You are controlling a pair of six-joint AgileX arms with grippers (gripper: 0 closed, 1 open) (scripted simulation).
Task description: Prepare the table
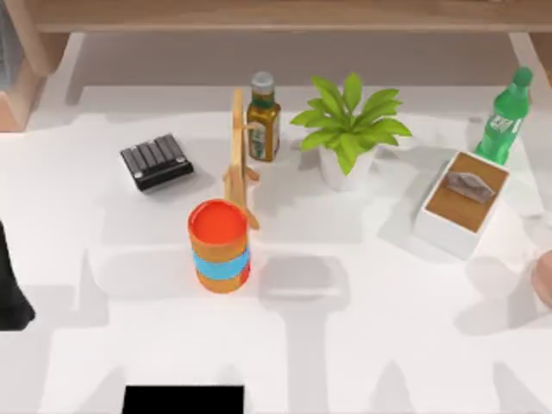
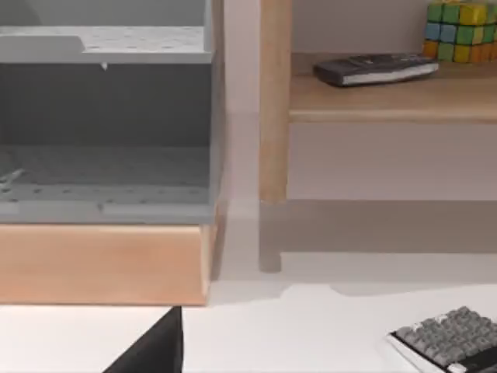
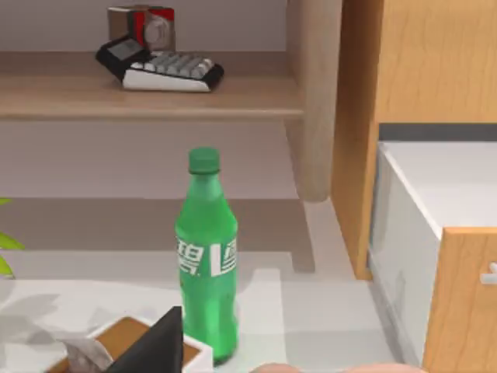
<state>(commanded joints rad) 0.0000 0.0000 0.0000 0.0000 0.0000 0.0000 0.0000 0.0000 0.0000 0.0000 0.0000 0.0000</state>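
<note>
The table (image 1: 362, 345) is a broad, rigid, fixed surface, so to my eye it is not something to grasp at all; preparing it should mean moving the things that stand on it. Its smooth matte top probably lets light items slide, so each is better lifted by its body than pushed. It is plain white and flat, and it spans the top view from the left edge to the right, below the wooden shelf unit (image 1: 285, 13) along the upper edge.

In the upper left of the top view lies a dark keypad (image 1: 156, 161). Near the centre stands an orange cup (image 1: 219, 246) with a blue band, just beside a wooden stand (image 1: 239, 164), with a brown bottle (image 1: 262, 121) close behind it. A potted plant (image 1: 349, 129) sits right of centre. In the upper right is a white tissue box (image 1: 461, 203), with a green bottle (image 1: 504, 121) just behind it.

The left end effector (image 2: 151, 346) shows as a dark tip low in the left wrist view, and the right end effector (image 3: 151, 342) likewise in the right wrist view, near the green bottle; I cannot tell whether either is spread or pressed together
</note>
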